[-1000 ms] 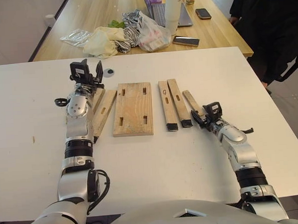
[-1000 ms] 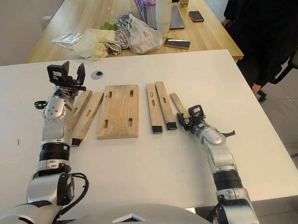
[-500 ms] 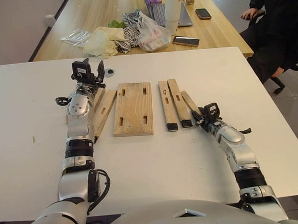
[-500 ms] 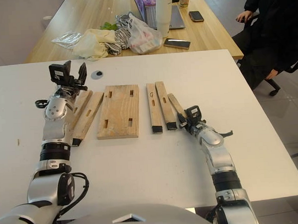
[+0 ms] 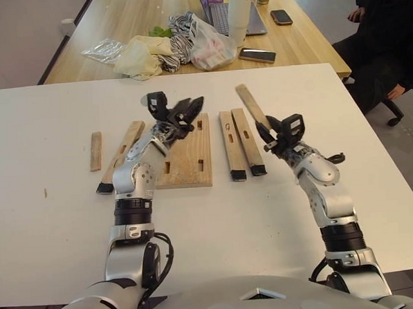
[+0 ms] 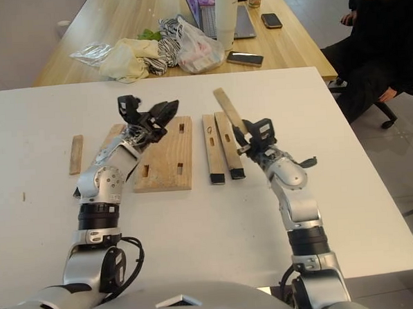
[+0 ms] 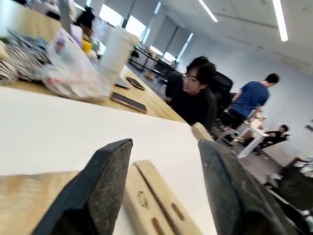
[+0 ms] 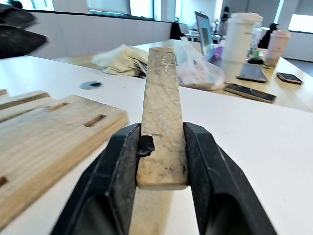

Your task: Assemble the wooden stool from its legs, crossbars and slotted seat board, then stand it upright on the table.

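The slotted seat board point(image 5: 185, 152) lies flat mid-table. My left gripper point(image 5: 180, 111) hovers open over its far left corner; the left wrist view has both fingers point(image 7: 98, 191) spread wide with nothing between. Two legs point(image 5: 228, 145) point(image 5: 246, 140) with black tips lie side by side right of the board. My right gripper point(image 5: 271, 134) is shut on a short wooden bar point(image 5: 249, 104), held off the table and tilted up and away; its pads clamp the bar point(image 8: 161, 112). Another leg point(image 5: 120, 155) and a short crossbar point(image 5: 95, 150) lie left of the board.
A wooden table point(image 5: 117, 28) behind the white table point(image 5: 44, 225) carries bags, a laptop, phones and a tall cup point(image 5: 239, 14). A black round grommet point(image 8: 91, 84) sits in the white top near the far edge. A person sits at the far right.
My left arm swung right, from over the left-hand pieces to above the seat board. My right gripper lifted the short bar off the table. The short crossbar now lies apart at the far left.
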Controlling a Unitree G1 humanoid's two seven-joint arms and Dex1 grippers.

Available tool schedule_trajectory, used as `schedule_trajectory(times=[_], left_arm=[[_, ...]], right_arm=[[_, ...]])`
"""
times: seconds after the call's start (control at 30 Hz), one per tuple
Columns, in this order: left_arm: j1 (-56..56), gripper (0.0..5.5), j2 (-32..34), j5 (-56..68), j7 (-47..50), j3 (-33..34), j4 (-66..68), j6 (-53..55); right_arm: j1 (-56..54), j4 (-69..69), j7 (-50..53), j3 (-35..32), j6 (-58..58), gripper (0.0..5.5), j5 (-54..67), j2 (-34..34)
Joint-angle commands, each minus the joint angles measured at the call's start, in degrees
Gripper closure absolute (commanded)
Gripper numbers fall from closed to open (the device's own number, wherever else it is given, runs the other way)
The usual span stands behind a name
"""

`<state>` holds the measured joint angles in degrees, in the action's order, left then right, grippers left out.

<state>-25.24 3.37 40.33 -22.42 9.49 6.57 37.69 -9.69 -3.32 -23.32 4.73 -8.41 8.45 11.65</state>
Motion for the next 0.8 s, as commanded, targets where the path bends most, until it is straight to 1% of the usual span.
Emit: schedule_trajectory(times=[0.03, 0.13, 0.37, 0.6, 0.67, 0.8], left_arm=[[-0.44, 3.03, -2.37, 7.21, 6.01, 3.56, -2.30, 9.66], [-0.52, 3.03, -3.10, 9.09, 8.73, 4.49, -2.57, 12.58], [-2.04, 3.03, -5.18, 17.49, 14.37, 10.65, -2.03, 16.74], [-3.00, 3.03, -6.53, 22.64, 18.09, 12.73, -2.08, 17.97], [-2.85, 3.26, -6.52, 23.05, 18.30, 12.54, -2.46, 17.93], [-2.88, 3.88, -6.63, 23.87, 18.45, 12.53, -2.68, 17.89]], right_arm=[[0.07, -2.97, -1.81, 3.48, 1.10, 4.19, -0.56, -0.82], [0.24, -3.37, -2.76, 5.29, 1.29, 4.19, -0.76, -0.58], [1.15, -4.57, -3.96, 7.31, 1.16, 4.19, -0.50, 0.03], [2.67, -5.71, -5.59, 9.72, 0.55, 4.20, -1.09, 0.71], [2.77, -5.92, -5.60, 9.95, 0.40, 4.20, -1.19, 0.52], [2.40, -5.79, -5.24, 9.48, 0.11, 4.20, -1.20, 0.26]])
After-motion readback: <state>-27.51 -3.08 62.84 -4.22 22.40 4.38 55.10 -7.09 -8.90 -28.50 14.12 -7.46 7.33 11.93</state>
